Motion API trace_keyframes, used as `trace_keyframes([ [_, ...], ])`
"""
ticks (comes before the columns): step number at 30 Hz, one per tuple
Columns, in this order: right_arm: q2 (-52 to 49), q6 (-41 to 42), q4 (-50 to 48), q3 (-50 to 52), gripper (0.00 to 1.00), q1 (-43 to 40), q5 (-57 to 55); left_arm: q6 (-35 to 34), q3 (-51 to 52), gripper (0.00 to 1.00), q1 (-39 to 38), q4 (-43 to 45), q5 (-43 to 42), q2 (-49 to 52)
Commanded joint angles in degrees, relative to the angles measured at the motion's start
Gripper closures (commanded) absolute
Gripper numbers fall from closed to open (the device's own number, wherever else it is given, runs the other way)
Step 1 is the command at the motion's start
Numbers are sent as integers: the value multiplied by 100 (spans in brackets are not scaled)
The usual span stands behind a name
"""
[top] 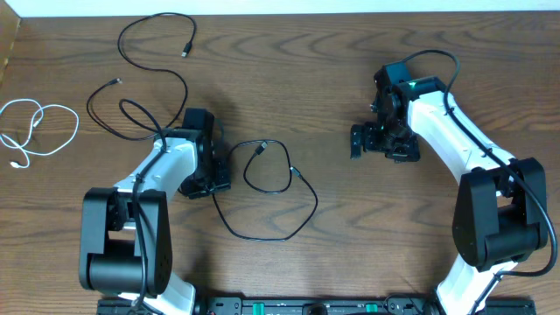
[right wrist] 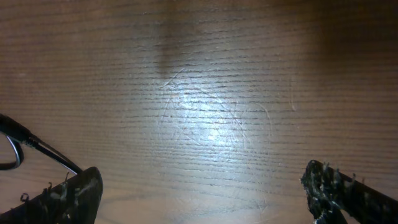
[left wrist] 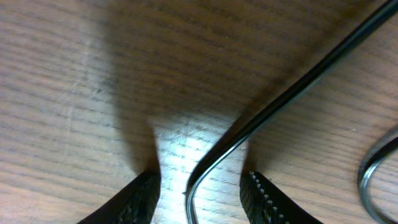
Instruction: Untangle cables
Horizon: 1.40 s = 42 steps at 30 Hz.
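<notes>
Three cables lie apart on the wooden table. The white cable (top: 37, 129) is curled at the far left. One black cable (top: 144, 54) loops at the back left. The second black cable (top: 278, 203) loops in the middle. My left gripper (top: 213, 185) (left wrist: 200, 182) is down over this cable's left end. In the left wrist view the black cable (left wrist: 292, 93) runs between the two fingers (left wrist: 142, 194), with a gap on each side. My right gripper (top: 357, 142) (right wrist: 202, 182) hovers right of the middle, open wide, with only bare wood between its fingers.
The back-left black cable runs close by the left arm (top: 153, 166). A short piece of black cord (right wrist: 25, 142) shows at the left edge of the right wrist view. The table's far edge (top: 280, 12) lies along the top.
</notes>
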State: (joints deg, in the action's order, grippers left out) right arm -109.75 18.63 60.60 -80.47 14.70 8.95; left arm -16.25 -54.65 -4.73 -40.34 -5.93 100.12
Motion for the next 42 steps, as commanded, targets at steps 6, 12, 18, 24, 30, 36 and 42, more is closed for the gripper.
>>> trace_keyframes([
  [6,74,-26,4,33,1,-2,-46,35,466,65,-13,256,66,76],
  [12,74,-26,4,33,1,-2,-46,33,485,93,-13,295,66,76],
  [18,74,-26,4,33,1,-2,-46,31,476,93,-13,223,63,35],
  [24,74,-26,4,33,1,-2,-46,-55,407,93,-13,4,63,-431],
  [30,74,-26,4,33,1,-2,-46,-50,407,93,-13,-208,-175,-1565],
  [36,74,-26,4,33,1,-2,-46,-125,407,93,-13,-291,-542,-2649],
  [42,74,-26,4,33,1,-2,-46,-181,407,60,-11,-385,-535,-2813],
])
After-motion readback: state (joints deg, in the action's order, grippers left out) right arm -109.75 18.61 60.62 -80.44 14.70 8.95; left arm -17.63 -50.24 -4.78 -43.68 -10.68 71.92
